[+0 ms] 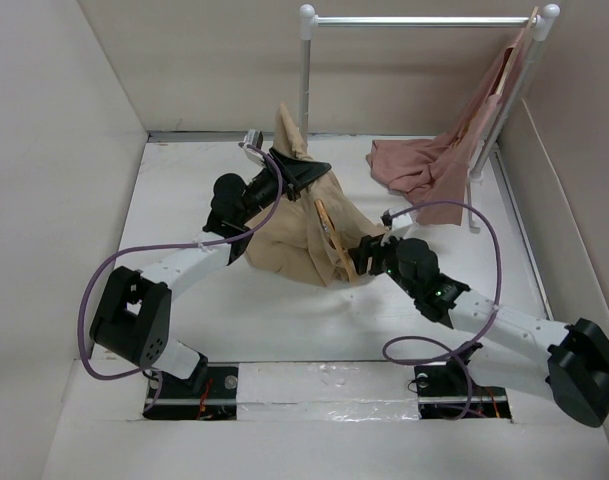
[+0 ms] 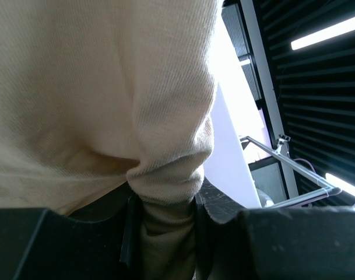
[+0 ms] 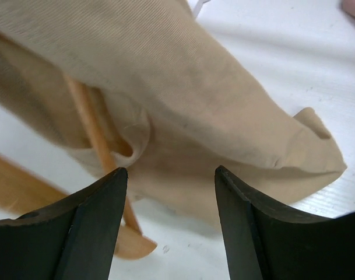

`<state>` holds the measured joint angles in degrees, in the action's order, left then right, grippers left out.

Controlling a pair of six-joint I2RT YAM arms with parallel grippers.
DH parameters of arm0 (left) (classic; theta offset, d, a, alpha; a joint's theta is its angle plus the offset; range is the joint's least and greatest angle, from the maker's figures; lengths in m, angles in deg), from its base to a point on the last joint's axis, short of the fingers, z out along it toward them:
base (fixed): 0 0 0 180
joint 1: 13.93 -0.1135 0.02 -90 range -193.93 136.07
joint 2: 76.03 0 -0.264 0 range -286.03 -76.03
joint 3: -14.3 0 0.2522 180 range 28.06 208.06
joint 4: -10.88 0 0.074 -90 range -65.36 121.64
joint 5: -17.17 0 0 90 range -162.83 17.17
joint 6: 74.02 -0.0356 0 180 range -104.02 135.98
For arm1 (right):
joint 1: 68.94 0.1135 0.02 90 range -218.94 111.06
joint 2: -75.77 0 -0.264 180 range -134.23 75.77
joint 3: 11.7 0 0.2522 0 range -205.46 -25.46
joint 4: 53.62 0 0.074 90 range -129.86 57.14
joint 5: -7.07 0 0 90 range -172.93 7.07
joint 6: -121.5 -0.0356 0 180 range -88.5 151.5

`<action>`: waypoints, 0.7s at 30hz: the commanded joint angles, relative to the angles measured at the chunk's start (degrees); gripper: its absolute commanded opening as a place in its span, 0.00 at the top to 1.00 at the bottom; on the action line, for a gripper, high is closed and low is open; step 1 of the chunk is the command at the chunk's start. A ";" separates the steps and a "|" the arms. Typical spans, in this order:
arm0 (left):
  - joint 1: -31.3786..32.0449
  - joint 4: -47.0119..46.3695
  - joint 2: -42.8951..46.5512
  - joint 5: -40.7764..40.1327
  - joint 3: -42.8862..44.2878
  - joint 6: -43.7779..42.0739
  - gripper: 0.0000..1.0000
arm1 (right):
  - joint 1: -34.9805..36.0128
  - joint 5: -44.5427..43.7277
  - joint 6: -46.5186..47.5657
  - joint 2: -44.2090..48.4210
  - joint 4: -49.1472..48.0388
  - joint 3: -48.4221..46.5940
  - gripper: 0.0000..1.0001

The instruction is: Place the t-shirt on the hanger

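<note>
left gripper [image 2: 165,198] pinching a t-shirt [image 1: 294,240] fold aloft | right gripper [image 3: 170,172] spread, empty — hanger [image 3: 95,134] partly inside cloth, ungripped | risk: hanger may tip or slide out, cloth slumping off it

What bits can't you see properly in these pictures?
- Top view: most of the hanger is under the t-shirt, and I can't find its hook.
- Top view: the left claw has its fingertips buried in cloth.
- Left wrist view: the pinched t-shirt fills the left and middle of the picture and hides the hanger.
- Right wrist view: beyond the open right claw, the hanger is blurred, cut off at the left edge and partly covered by cloth.
</note>
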<state>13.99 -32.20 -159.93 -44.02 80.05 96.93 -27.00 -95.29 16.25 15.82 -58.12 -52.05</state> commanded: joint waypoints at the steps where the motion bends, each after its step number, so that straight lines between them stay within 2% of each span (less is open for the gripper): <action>1: -0.24 -6.71 2.95 1.33 0.39 1.05 1.00 | -0.98 -1.08 2.85 -4.03 -0.82 -4.78 0.33; 6: -0.24 -8.11 2.77 1.77 0.57 1.93 1.00 | -0.98 -2.04 3.12 -8.61 -4.23 -6.81 0.36; 10: -0.76 -8.20 2.69 2.38 0.75 2.28 1.00 | -0.45 -6.62 3.38 -9.66 -5.73 -7.86 0.50; 11: -0.76 -8.29 2.77 2.38 0.49 2.20 1.00 | -0.45 -7.06 3.90 -10.01 -5.73 -8.13 0.65; 12: -0.76 -8.37 2.69 2.21 0.48 2.20 1.00 | -0.45 -7.32 3.91 -10.37 -5.30 -8.48 0.73; 13: -0.76 -8.38 2.69 2.47 0.66 2.28 1.00 | -0.45 -8.63 3.56 -10.54 -5.12 -8.57 0.86; 16: -0.76 -8.73 2.77 2.47 0.75 2.46 1.00 | 0.08 -10.31 3.29 -10.20 -6.96 -7.60 1.00; 20: -0.76 -8.55 2.77 2.65 0.83 2.55 1.00 | 0.61 -11.28 3.29 -7.57 -5.13 -6.81 0.99; 21: -0.76 -8.64 2.69 2.56 0.84 2.55 1.00 | 0.61 -10.67 3.55 -7.04 -4.16 -6.55 0.94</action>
<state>13.66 -33.42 -159.91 -42.31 80.05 98.48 -26.87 -103.75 19.29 6.10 -60.68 -57.97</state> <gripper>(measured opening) 0.243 0.051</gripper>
